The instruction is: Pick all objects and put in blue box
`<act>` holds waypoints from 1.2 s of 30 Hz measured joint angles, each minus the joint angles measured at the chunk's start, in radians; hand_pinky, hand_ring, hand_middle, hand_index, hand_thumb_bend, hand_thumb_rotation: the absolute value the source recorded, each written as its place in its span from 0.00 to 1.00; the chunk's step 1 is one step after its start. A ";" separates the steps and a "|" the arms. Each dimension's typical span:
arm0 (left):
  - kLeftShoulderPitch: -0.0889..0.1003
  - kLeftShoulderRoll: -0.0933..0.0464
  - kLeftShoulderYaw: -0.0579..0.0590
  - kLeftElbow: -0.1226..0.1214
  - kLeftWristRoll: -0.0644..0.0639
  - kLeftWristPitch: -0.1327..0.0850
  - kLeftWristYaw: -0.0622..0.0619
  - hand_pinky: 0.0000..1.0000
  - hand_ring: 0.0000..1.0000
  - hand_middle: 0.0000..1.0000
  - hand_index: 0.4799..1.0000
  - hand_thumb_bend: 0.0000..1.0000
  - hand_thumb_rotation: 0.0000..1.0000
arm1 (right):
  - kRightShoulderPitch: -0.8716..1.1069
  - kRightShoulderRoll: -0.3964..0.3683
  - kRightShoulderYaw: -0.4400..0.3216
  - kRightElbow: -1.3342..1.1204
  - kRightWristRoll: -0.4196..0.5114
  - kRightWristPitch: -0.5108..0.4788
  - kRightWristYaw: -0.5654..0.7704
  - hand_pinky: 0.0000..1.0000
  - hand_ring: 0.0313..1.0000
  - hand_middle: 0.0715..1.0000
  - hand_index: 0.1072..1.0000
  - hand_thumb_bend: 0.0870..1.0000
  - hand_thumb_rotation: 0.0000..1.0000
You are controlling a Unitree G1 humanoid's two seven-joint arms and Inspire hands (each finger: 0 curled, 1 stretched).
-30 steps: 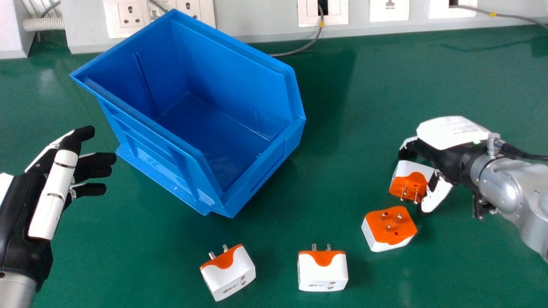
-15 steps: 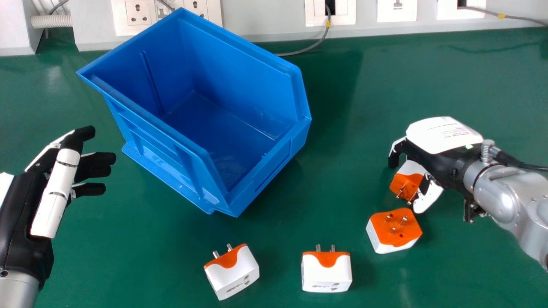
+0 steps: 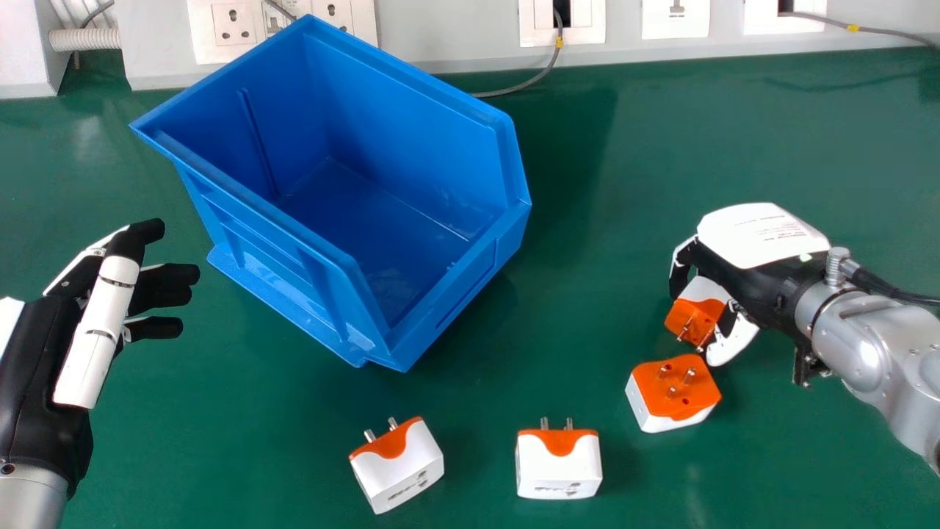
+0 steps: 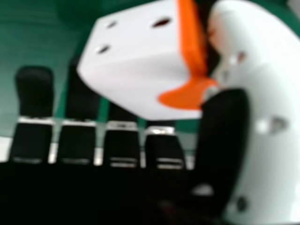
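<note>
- Over the last second the silver-armed right hand (image 3: 764,242) has edged toward the blue open-fronted plastic box (image 3: 455,297), and the orange-and-white plug adapter (image 3: 693,317) has come with it, tilting; since the latest earlier frame, both have barely moved.
- That suggests a working hold: the hand is grasping the adapter between its thumb and fingers. Whether it is fully off the green tabletop (image 3: 587,316), I cannot tell.
- The box stands well to the hand's left, so the next move probably calls for a lift, then a carry over its rim.
- All four adapters have yet to go in: a second, pins-up adapter (image 3: 674,393) sits just on the near side of the hand, and two white-faced adapters (image 3: 558,464) (image 3: 398,464) lie farther to its left.
- The black-and-white left hand (image 3: 110,308) is at the head view's left, relaxed.
- The head view shows the held adapter's metal pins (image 3: 684,328); the right hand view shows its socket holes (image 4: 161,22) and the white thumb (image 4: 272,103) along its orange side.
</note>
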 measured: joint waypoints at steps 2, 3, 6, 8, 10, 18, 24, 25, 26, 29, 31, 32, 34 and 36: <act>0.000 0.000 0.000 0.000 0.000 0.000 0.000 0.65 0.72 0.70 0.66 0.56 0.94 | 0.000 0.000 -0.001 0.000 0.001 0.001 -0.001 0.34 0.39 0.48 0.46 0.47 0.01; 0.000 0.000 0.000 0.000 0.000 0.000 0.000 0.65 0.72 0.70 0.66 0.56 0.94 | 0.000 0.001 -0.003 0.000 0.001 0.002 0.001 0.34 0.39 0.48 0.46 0.47 0.01; 0.000 0.000 0.000 0.000 0.000 0.000 0.000 0.65 0.71 0.70 0.66 0.56 0.94 | 0.000 0.002 -0.008 0.000 0.003 0.007 0.002 0.35 0.39 0.48 0.44 0.47 0.00; 0.000 0.000 0.000 0.000 0.000 0.000 0.000 0.65 0.71 0.70 0.67 0.56 0.94 | 0.002 0.006 -0.013 -0.001 0.005 0.013 0.003 0.35 0.40 0.49 0.44 0.46 0.00; 0.000 0.000 0.000 0.000 0.000 0.000 0.000 0.65 0.71 0.70 0.67 0.56 0.94 | 0.003 0.007 -0.016 -0.001 0.007 0.018 0.004 0.36 0.40 0.48 0.43 0.46 0.00; 0.000 0.000 0.001 0.001 0.000 0.000 -0.001 0.64 0.71 0.70 0.67 0.55 0.94 | 0.015 0.006 -0.026 -0.020 0.014 0.025 0.001 0.37 0.41 0.49 0.42 0.46 0.00; -0.001 0.001 0.001 0.003 0.000 0.000 -0.006 0.64 0.71 0.70 0.67 0.54 0.94 | 0.030 0.004 -0.040 -0.046 0.016 0.039 0.000 0.36 0.41 0.49 0.42 0.45 0.00; -0.001 0.001 0.001 0.003 0.001 0.000 -0.006 0.64 0.71 0.70 0.67 0.54 0.94 | 0.032 0.003 -0.044 -0.047 0.020 0.039 0.001 0.36 0.41 0.49 0.42 0.45 0.00; -0.001 0.001 0.001 0.003 0.001 0.000 -0.006 0.64 0.71 0.70 0.67 0.54 0.94 | 0.033 0.001 -0.046 -0.049 0.022 0.039 0.001 0.36 0.41 0.49 0.42 0.45 0.00; -0.001 0.001 0.001 0.003 0.001 0.000 -0.006 0.64 0.71 0.70 0.67 0.53 0.94 | 0.042 -0.003 -0.055 -0.063 0.025 0.040 0.002 0.36 0.41 0.49 0.42 0.45 0.00; -0.001 0.001 0.001 0.004 0.001 0.000 -0.006 0.64 0.71 0.70 0.67 0.53 0.94 | 0.047 -0.009 -0.056 -0.081 0.029 0.039 0.004 0.35 0.41 0.49 0.42 0.45 0.00; -0.001 0.001 0.001 0.004 0.001 0.000 -0.006 0.64 0.71 0.70 0.67 0.53 0.94 | 0.048 -0.011 -0.056 -0.086 0.031 0.038 0.006 0.35 0.41 0.49 0.42 0.45 0.00; -0.004 0.002 0.001 0.004 0.001 0.000 -0.006 0.64 0.71 0.70 0.67 0.53 0.94 | 0.048 -0.015 -0.057 -0.087 0.034 0.031 0.008 0.35 0.41 0.49 0.43 0.45 0.00; -0.004 0.002 0.001 0.005 0.002 0.000 -0.006 0.64 0.71 0.70 0.67 0.53 0.94 | 0.048 -0.020 -0.058 -0.088 0.036 0.023 0.008 0.35 0.41 0.49 0.43 0.45 0.00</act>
